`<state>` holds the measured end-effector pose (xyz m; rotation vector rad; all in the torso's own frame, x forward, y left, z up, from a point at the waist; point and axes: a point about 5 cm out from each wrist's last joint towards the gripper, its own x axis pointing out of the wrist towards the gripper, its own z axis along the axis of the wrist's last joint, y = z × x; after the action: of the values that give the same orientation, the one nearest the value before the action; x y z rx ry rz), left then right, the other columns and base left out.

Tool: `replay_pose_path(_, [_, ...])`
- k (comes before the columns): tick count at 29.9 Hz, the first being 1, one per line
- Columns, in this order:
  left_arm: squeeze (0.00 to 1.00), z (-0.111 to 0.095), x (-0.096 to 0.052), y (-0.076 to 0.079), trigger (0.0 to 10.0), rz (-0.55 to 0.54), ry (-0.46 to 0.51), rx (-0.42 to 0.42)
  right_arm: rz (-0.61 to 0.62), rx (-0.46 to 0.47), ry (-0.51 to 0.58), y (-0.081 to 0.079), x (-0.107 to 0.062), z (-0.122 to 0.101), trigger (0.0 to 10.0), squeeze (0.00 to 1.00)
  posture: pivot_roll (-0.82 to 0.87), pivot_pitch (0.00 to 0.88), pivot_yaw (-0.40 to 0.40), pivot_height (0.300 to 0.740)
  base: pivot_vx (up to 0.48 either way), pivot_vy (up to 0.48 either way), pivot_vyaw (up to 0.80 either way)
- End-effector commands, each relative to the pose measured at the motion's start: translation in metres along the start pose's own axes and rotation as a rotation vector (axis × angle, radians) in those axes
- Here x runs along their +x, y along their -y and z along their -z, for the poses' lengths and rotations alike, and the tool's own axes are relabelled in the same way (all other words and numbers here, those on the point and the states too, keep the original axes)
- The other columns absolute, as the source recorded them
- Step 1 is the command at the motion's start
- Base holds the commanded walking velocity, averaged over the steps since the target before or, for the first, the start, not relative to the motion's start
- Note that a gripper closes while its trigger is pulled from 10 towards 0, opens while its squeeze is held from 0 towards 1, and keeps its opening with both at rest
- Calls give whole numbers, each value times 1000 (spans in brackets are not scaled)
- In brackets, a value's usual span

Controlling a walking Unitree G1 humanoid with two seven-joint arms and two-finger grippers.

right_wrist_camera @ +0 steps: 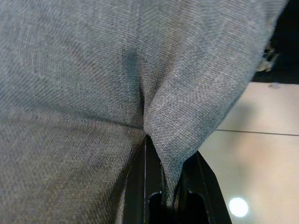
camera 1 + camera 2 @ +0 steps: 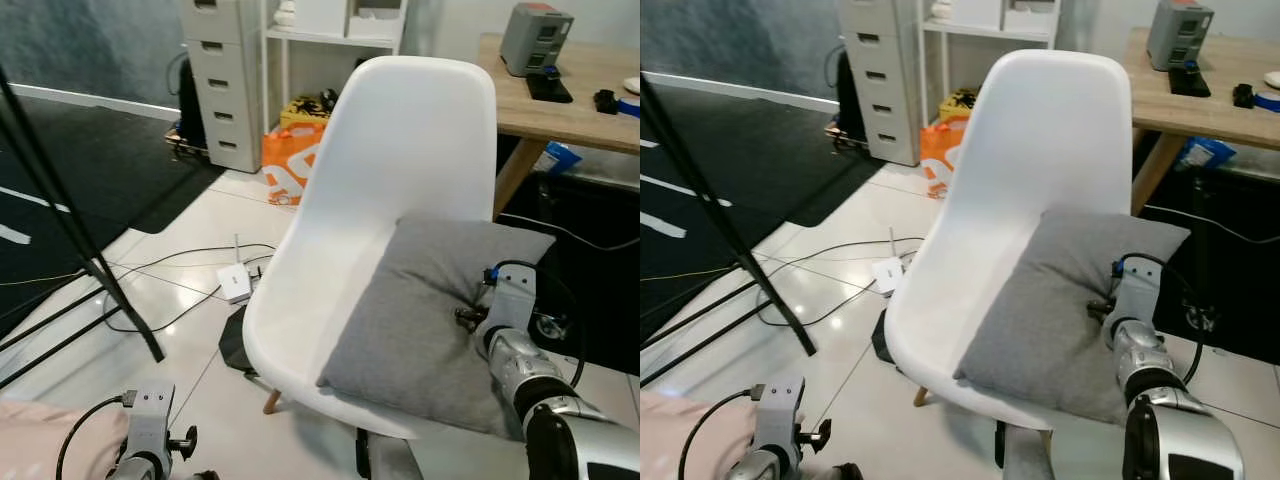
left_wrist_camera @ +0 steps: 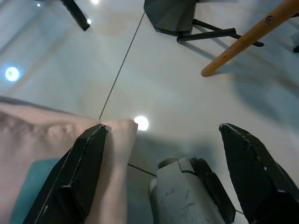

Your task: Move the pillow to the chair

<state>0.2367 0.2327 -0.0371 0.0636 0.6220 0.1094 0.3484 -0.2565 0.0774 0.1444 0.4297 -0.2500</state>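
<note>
**Pillow on chair, release pending**

Glossy floor [image 2: 200, 230], wooden desk [image 2: 580, 90] behind. Grey pillow [image 2: 420, 320] lies on white chair [image 2: 390, 200] seat. Right gripper [image 1: 161, 186] pinches a pillow fold tight. Left gripper [image 3: 168, 172] spread wide, empty, low beside pink fabric [image 3: 42, 149]. Placement seemingly done; letting go remains.

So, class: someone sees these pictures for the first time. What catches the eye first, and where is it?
The white chair in mid-scene stands out, with a grey pillow lying on its seat. The right gripper is pinching a fold of the pillow's edge. Behind, an orange bag sits on the floor.
</note>
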Motion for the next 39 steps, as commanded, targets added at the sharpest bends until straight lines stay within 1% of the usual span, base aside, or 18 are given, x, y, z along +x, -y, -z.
replay_pose_path(1, [0, 10, -3, -3, 10000, -4, -41, 7, -61, 74, -73, -9, -2, 21, 10000, 0, -101, 112, 3, 550, 0, 0, 0])
replay_pose_path(2, [0, 9, -3, -4, 10000, -7, -36, 5, -118, 128, -59, -17, -2, 21, 10000, 0, -93, 119, 10, 550, 0, 0, 0])
replay_pose_path(3, [0, 9, -3, -4, 10000, -7, -36, 5, -118, 128, -59, -17, -2, 21, 10000, 0, -93, 119, 10, 550, 0, 0, 0])
replay_pose_path(4, [0, 9, -3, -6, 10000, -11, -32, 2, -168, 164, -43, -23, -2, 20, 10000, 0, -87, 125, 15, 550, 0, 0, 0])
replay_pose_path(6, [0, 8, -4, -9, 10000, -19, -23, -3, -250, 200, -8, -35, -2, 16, 10000, 0, -78, 131, 23, 550, 0, 0, 0])
replay_pose_path(9, [0, 8, -4, -9, 10000, -19, -23, -3, -250, 200, -8, -35, -2, 16, 10000, 0, -78, 131, 23, 550, 0, 0, 0])
replay_pose_path(11, [0, 7, -4, -13, 10000, -22, -18, -5, -293, 193, 19, -43, -2, 10, 10000, 0, -68, 139, 39, 550, 0, 0, 0])
replay_pose_path(12, [0, 7, -4, -14, 10000, -23, -16, -3, -296, 170, 29, -44, -1, 7, 10000, 0, -67, 138, 43, 550, 0, 0, 0])
replay_pose_path(15, [0, 7, -5, -16, 10000, -23, -15, 1, -294, 142, 39, -44, -1, 3, 10000, 0, -67, 138, 43, 550, 0, 0, 0])
replay_pose_path(17, [0, 8, -5, -17, 10000, -22, -16, 5, -191, 82, 31, -32, 0, 4, 10000, 0, -69, 134, 46, 550, 0, 0, 0])
replay_pose_path(19, [0, 8, -5, -17, 10000, -22, -16, 5, -191, 82, 31, -32, 0, 4, 10000, 0, -69, 134, 46, 550, 0, 0, 0])
replay_pose_path(23, [0, 8, -5, -16, 10000, -17, -17, 10, -172, 93, 32, -27, 0, 5, 10000, 0, -71, 129, 47, 550, 0, 0, 0])
replay_pose_path(24, [0, 8, -5, -16, 10000, -16, -17, 11, -165, 101, 36, -24, 0, 5, 10000, 306, -72, 128, 48, 550, 0, 0, 0])
replay_pose_path(25, [0, 9, -5, -15, 10000, -14, -18, 12, -156, 106, 41, -22, -1, 6, 10000, 1000, -75, 122, 47, 550, 0, 0, 0])
replay_pose_path(31, [0, 10, -5, -11, 10000, -3, -21, 15, -138, 105, 45, -19, 0, 4, 10000, 1000, -86, 106, 37, 550, 0, 0, 0])
replay_pose_path(34, [0, 10, -5, -8, 10000, 3, -22, 14, -95, 91, 30, -14, 0, 3, 10000, 1000, -95, 87, 20, 550, 0, 0, 0])
replay_pose_path(39, [0, 11, -5, -6, 10000, 7, -21, 11, -75, 114, 27, -10, 0, 1, 10000, 1000, -98, 80, 15, 550, 0, 0, 0])
